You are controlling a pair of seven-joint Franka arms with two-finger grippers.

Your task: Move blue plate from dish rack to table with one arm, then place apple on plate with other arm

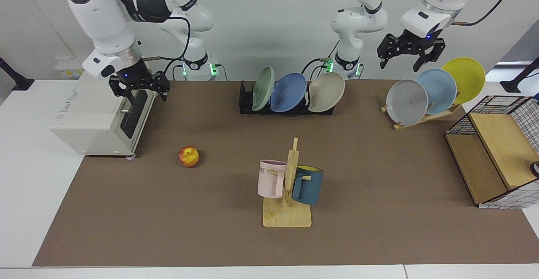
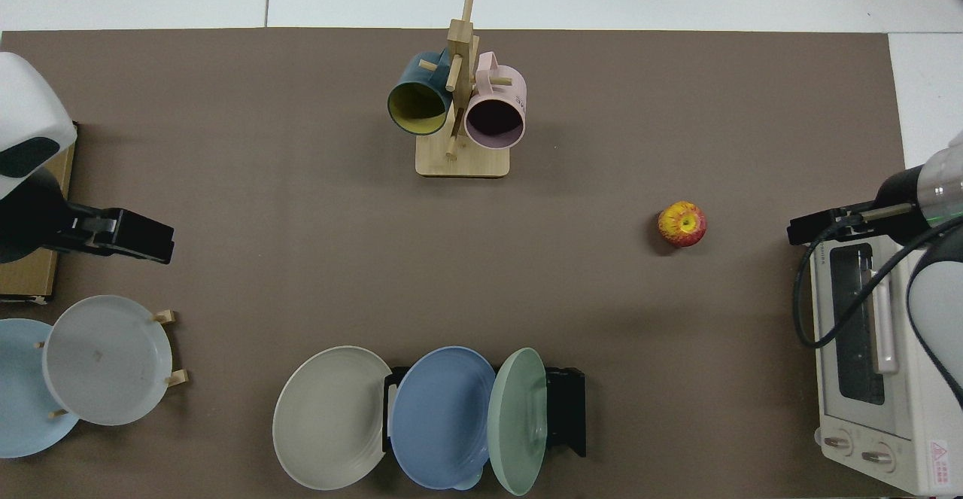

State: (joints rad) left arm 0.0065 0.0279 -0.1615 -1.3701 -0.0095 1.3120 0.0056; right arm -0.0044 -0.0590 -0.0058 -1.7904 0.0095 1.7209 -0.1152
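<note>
1. The left gripper [image 1: 411, 56] hangs in the upper right of the facing view, fingers spread apart and holding nothing, above the slanted wooden rack [image 1: 421, 119] with its grey, pale blue and yellow plates.
2. The right gripper [image 1: 141, 89] hangs in the upper left of the facing view, in front of the white toaster oven [image 1: 97, 123], its fingers parted and empty.
3. The blue plate [image 1: 288, 92] stands well apart from both grippers, in the black dish rack [image 1: 246, 102] at upper centre of the facing view, between a green plate [image 1: 263, 89] and a beige plate [image 1: 326, 92].
4. The blue plate stands on edge, tilted, its hollow face turned towards the camera and somewhat to frame left; in the top view [image 2: 442, 416] it sits at lower centre.
5. The apple [image 1: 189, 156] lies on the brown mat of the table [image 1: 379, 228], at centre left of the facing view, below and to the right of the right gripper, apart from it.
6. A wooden mug stand [image 1: 288, 211] with a pink mug and a dark blue mug stands at lower centre.
</note>
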